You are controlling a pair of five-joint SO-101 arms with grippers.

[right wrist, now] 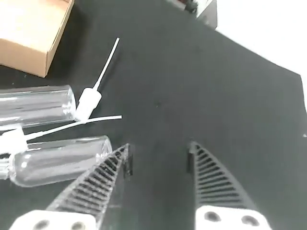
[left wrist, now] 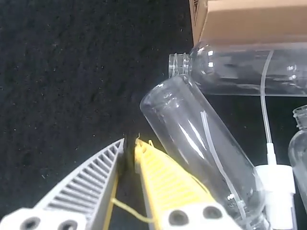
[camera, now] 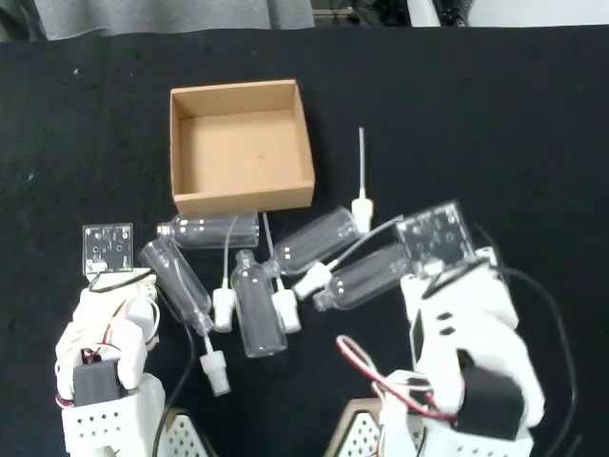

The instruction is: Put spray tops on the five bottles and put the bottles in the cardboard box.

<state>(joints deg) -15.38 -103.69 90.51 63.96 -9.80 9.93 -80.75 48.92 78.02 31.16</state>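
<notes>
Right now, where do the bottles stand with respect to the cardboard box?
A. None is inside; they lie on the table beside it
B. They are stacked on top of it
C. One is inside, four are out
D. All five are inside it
A: the cardboard box shows only its bare floor inside, while the five bottles lie on their sides on the table next to it.
</notes>
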